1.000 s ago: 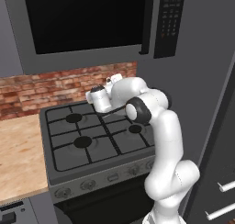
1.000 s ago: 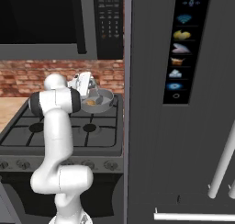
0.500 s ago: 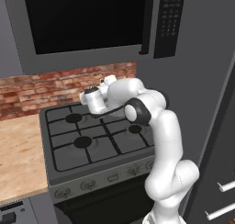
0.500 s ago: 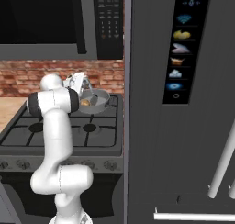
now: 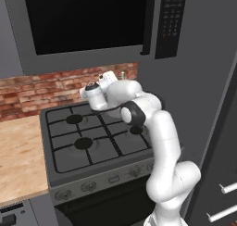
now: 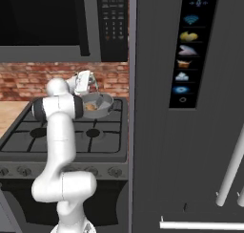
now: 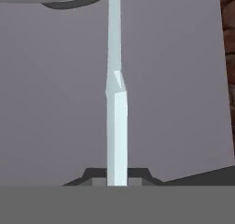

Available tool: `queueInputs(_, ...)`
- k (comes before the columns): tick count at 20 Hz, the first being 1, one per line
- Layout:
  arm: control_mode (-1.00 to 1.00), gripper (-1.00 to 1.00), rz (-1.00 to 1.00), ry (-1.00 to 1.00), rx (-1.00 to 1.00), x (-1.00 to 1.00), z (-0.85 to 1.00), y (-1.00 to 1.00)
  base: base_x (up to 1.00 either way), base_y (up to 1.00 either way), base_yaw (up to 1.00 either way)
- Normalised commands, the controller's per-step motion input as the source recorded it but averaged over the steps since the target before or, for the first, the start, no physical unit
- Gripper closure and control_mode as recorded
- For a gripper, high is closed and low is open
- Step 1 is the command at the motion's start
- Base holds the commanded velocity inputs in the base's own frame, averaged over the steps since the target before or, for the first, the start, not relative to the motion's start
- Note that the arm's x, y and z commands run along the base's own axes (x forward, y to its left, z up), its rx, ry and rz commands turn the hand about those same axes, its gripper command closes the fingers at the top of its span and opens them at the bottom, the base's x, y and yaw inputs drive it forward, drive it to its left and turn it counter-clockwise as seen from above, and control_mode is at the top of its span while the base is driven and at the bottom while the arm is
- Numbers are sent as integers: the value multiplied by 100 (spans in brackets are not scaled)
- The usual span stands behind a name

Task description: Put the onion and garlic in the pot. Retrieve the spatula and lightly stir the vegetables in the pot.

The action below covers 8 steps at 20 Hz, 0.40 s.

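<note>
Spatula (image 7: 115, 103) (pincer-clamped) now farther left

Even flat rendered light, soft faint shadows, coarse pixelation, no glare

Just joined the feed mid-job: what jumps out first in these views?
The white arm reaches over the stove's back right burner, where the pot sits with the golden onion inside. In the hand view, the gripper is shut on the spatula, its pale handle running straight up toward the pot's rim. Above hangs a dark microwave.
</note>
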Motion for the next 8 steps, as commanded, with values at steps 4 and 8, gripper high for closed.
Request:
queueInputs(4, -100, 100, 0, -2, -2, 61, 0, -9, 0, 0, 0)
queueInputs(8, -100, 100, 0, 0, -3, 23, 0, -13, 0, 0, 0)
